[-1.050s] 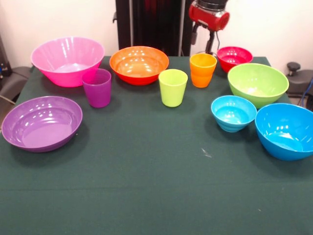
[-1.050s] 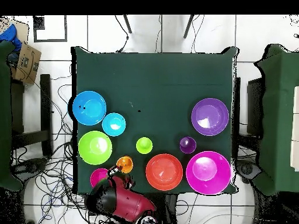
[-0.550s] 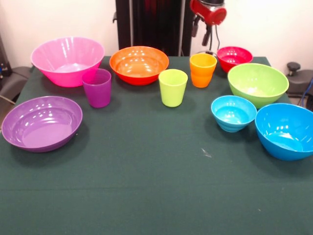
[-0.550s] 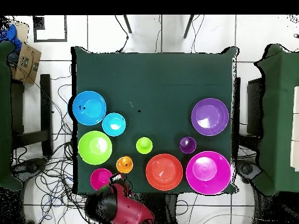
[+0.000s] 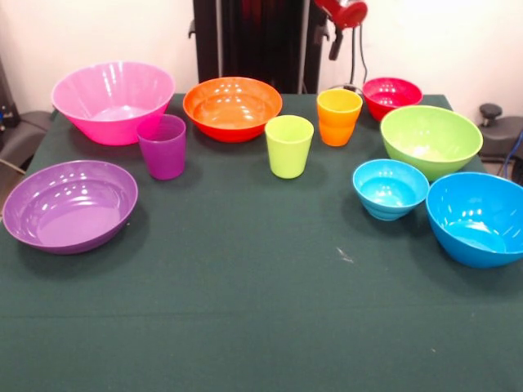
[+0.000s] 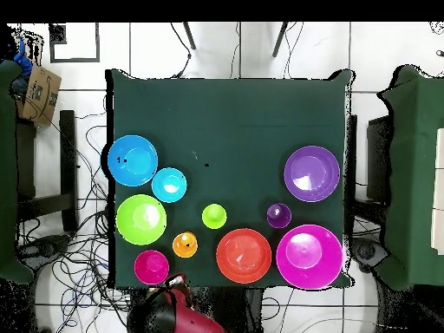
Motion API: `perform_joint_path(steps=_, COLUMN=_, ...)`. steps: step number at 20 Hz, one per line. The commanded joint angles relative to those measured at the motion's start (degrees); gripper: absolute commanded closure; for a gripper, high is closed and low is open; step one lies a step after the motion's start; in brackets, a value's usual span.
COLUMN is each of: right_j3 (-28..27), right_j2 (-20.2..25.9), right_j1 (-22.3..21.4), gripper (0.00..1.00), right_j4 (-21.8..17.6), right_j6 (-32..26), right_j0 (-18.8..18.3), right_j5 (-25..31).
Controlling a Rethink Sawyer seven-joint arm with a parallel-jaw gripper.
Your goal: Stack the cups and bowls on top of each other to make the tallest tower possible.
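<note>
On the dark green table cloth (image 5: 245, 286) of the front view, ten glossy plastic pieces are seen, all apart and none stacked. At the far side are placed the big pink round bowl (image 5: 113, 100), the orange round bowl (image 5: 232, 106), the orange tumbler (image 5: 339, 116) and the small red bowl (image 5: 391, 95). Nearer are set the purple tumbler (image 5: 162, 145), the lime green tumbler (image 5: 289, 145), the lime green bowl (image 5: 431, 140), the small light blue bowl (image 5: 390, 188), the big blue bowl (image 5: 477, 217) and the shallow purple bowl (image 5: 69, 204). The red gripper (image 5: 341, 18) is seen only partly at the top edge; it is spread wide.

From overhead, the gripper (image 6: 176, 284) is found just off the table edge, near the small red bowl (image 6: 151, 266). The pieces are judged light, stiff and slippery; a hold over the rim wall is advised.
</note>
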Motion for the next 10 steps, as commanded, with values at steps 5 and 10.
perform_joint_path(steps=5, right_j3=-3.4, right_j2=5.2, right_j1=1.9, gripper=0.0, right_j4=0.8, right_j6=10.6, right_j0=2.6, right_j5=-0.3)
perform_joint_path(steps=10, right_j3=-6.4, right_j2=4.6, right_j1=3.8, gripper=0.0, right_j4=2.6, right_j6=10.0, right_j0=4.7, right_j5=0.3)
